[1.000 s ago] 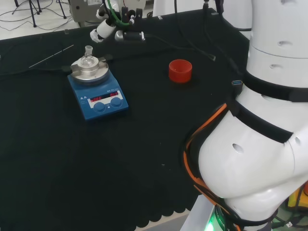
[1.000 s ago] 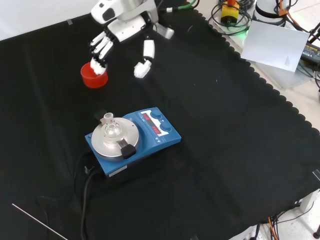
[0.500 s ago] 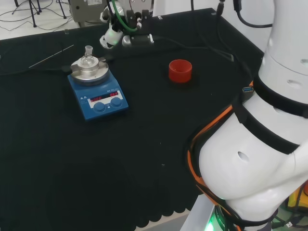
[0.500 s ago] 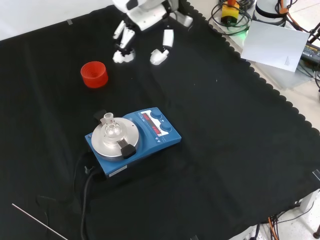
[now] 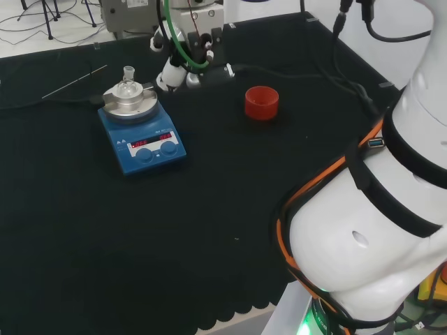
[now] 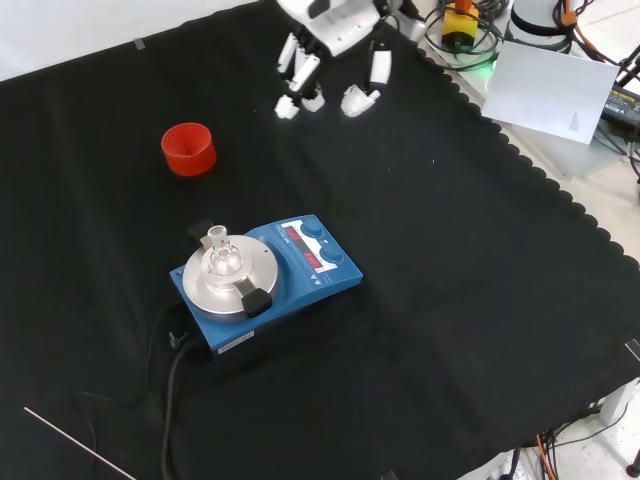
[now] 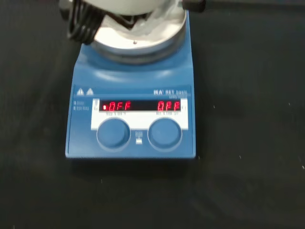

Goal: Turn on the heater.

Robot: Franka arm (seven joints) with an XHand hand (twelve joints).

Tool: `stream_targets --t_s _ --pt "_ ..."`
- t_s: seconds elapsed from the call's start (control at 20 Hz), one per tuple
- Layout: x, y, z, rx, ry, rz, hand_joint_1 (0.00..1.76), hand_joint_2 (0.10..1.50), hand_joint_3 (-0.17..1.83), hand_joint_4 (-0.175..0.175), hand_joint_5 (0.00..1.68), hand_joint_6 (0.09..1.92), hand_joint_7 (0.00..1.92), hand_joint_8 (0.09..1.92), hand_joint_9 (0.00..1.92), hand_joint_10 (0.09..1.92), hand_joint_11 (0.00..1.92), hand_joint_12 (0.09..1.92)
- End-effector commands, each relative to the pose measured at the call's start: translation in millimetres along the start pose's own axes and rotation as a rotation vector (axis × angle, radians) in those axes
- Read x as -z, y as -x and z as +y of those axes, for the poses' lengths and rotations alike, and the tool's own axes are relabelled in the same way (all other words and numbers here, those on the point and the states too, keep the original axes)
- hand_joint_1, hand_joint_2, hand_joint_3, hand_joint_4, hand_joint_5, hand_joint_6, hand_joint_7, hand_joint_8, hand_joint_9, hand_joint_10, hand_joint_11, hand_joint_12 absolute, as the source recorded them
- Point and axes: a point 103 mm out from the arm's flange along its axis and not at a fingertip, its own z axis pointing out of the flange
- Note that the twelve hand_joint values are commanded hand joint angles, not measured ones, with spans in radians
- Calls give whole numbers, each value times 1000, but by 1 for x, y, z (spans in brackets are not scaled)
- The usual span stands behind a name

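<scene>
Heater (image 6: 268, 280), blue with two knobs and red displays; robot hand (image 6: 330, 40) hangs slack-fingered, empty.

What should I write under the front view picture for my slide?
Robot hand with relaxed fingers hovers beyond the blue hotplate heater, near a red ribbed ring.

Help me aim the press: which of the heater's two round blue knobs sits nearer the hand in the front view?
The upper blue knob, at the blue heater's corner facing the black and white hand; the other blue knob sits lower, farther away.

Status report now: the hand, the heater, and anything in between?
Hand open, in the air, away from the heater. Heater knobs untouched; small glass flask on its plate. Red cup off to the side, bare cloth between.
</scene>
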Motion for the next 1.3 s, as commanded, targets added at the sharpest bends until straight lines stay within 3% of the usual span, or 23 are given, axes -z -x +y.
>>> stream_targets --t_s 0.05,0.35,0.55,0.7,0.9,1.05,1.2,1.3 --pt "-13 -9 -22 15 -31 -60 1049 639 764 -63 431 87 976 769 1130 597 714 1218" --pt "-23 -13 -29 19 -63 -83 1069 643 767 -72 434 87 1126 847 1210 629 858 1145" --pt "-27 -21 -28 24 -76 -93 1098 656 749 -86 480 87 1260 964 1335 727 1124 997" --pt "-30 -22 -25 23 -93 -95 1140 680 727 -103 576 106 1421 1149 1506 893 1441 928" --pt "-37 -24 -21 28 -116 -112 1201 713 719 -110 603 195 1572 1533 1684 1260 1651 1064" --pt "-41 -26 -18 28 -140 -117 1336 732 811 -108 493 425 1638 1830 1740 1526 1595 1227" --pt "-46 -30 -15 34 -192 -121 1468 687 1002 -98 330 593 1698 1920 1777 1711 1566 1376" --pt "-49 -34 -14 42 -216 -138 1531 635 1120 -90 273 535 1733 1920 1800 1786 1582 1438"
